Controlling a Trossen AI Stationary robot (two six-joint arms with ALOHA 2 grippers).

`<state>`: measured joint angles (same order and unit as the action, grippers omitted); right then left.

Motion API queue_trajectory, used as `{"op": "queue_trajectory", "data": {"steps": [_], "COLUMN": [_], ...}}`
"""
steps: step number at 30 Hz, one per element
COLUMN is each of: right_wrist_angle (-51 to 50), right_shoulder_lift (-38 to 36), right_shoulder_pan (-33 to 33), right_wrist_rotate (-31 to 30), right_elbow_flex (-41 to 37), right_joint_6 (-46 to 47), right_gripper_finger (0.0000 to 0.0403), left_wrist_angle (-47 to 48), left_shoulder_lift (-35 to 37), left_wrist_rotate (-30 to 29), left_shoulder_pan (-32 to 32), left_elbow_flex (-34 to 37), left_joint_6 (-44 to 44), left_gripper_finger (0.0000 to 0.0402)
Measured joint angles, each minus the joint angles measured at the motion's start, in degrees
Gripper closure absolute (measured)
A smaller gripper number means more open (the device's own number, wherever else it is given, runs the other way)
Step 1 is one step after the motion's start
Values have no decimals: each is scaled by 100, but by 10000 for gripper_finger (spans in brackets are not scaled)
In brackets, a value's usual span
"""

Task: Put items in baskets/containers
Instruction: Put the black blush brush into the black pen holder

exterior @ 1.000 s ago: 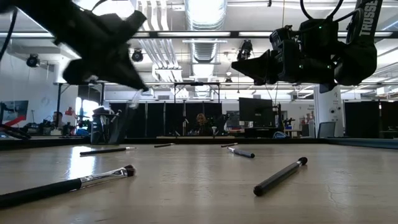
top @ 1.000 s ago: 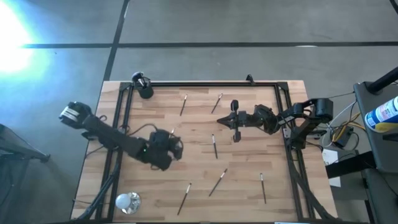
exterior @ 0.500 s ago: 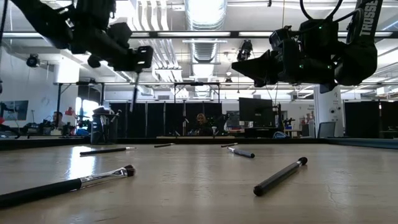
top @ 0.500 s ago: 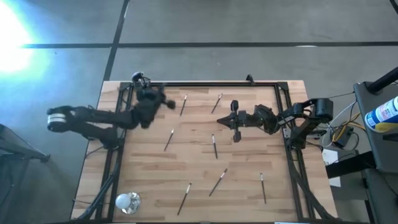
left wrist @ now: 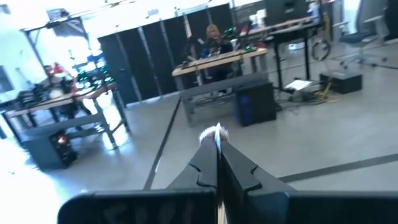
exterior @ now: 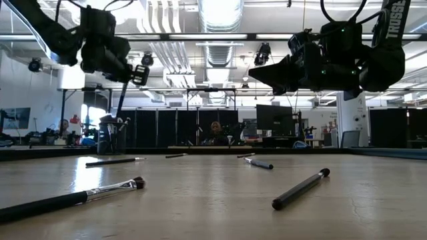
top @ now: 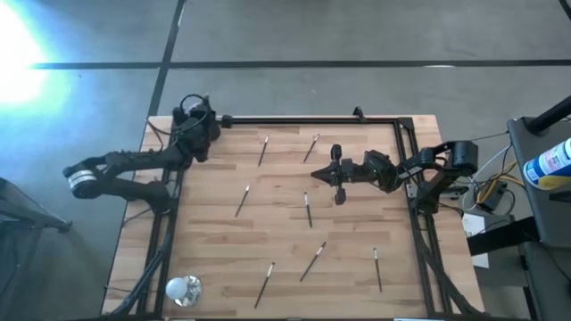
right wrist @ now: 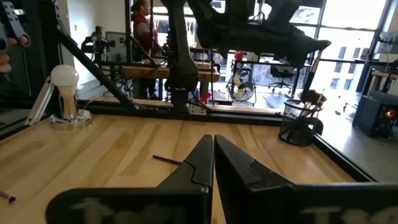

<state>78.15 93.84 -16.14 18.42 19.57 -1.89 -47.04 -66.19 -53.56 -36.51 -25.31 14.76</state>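
Your left gripper (exterior: pixel 137 75) has its fingers pinched on a thin, light makeup brush (exterior: pixel 123 100) above the small black cup (exterior: pixel 111 139), so hold its stiff handle.

Left tool (top: pixel 189 113) swung from mid-desk to the far left corner, now above the black cup (exterior: pixel 110 139); thin brush (exterior: pixel 122 105) carried along, hanging downward.

From overhead, the left gripper (top: pixel 198 120) at eleven o'clock hides the black cup; the brush (left wrist: pixel 216 134) it holds is blurred.
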Motion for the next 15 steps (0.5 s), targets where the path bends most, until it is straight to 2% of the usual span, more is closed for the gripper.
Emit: {"op": "queue_trajectory", "data": {"steps": [15], "right_wrist_angle": [0], "right_shoulder_lift": [0], "right_shoulder_pan": [0], "right_wrist_rotate": [2], "right_elbow_flex": [-13], "right_joint_6": [-7], "right_gripper_finger": [394], "left_wrist_angle": [-70], "left_shoulder_lift": [0], "left_wrist_rotate": [-35], "left_shoulder_pan": [-726], "left_elbow_flex": [1012], "left_joint_6": [-1866], "left_gripper_finger": [398]}}
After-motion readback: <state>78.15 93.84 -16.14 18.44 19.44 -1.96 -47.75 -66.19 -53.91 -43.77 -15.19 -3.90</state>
